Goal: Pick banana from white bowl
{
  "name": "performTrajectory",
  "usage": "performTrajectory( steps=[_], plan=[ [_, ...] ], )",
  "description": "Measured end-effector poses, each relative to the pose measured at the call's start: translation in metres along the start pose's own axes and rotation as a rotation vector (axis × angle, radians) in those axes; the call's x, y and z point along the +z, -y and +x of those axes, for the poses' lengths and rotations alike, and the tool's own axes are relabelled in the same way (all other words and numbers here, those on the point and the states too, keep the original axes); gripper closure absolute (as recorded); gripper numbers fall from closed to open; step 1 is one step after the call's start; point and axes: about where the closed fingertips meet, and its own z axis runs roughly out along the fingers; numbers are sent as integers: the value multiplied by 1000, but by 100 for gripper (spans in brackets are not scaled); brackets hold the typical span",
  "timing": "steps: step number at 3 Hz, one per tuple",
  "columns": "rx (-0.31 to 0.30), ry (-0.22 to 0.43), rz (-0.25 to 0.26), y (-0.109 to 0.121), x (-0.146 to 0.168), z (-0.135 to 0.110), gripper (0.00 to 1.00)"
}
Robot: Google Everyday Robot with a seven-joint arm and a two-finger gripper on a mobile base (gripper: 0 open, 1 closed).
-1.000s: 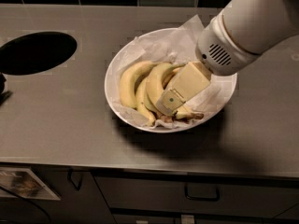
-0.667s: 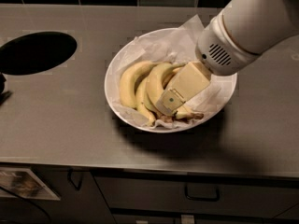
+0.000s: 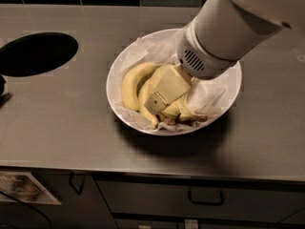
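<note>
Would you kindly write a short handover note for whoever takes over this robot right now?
Gripper: above the white bowl, over the bananas; it is open and holds nothing.
Things: the bananas lie on the paper lining in the bowl, which sits on the grey counter, right of the black hole.
Done: the move to above the bowl.
Left: secure a banana and lift it clear of the bowl.
</note>
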Motion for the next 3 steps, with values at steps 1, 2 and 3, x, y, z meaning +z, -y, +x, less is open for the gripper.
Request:
performTrajectory(
  steps=[1,2,3],
  plan=[
    [55,-44,63,-6,12,-9,0],
    [133,-30,86,-4,5,-12,0],
    [133,-28,86,-4,4,-13,0]
  ],
)
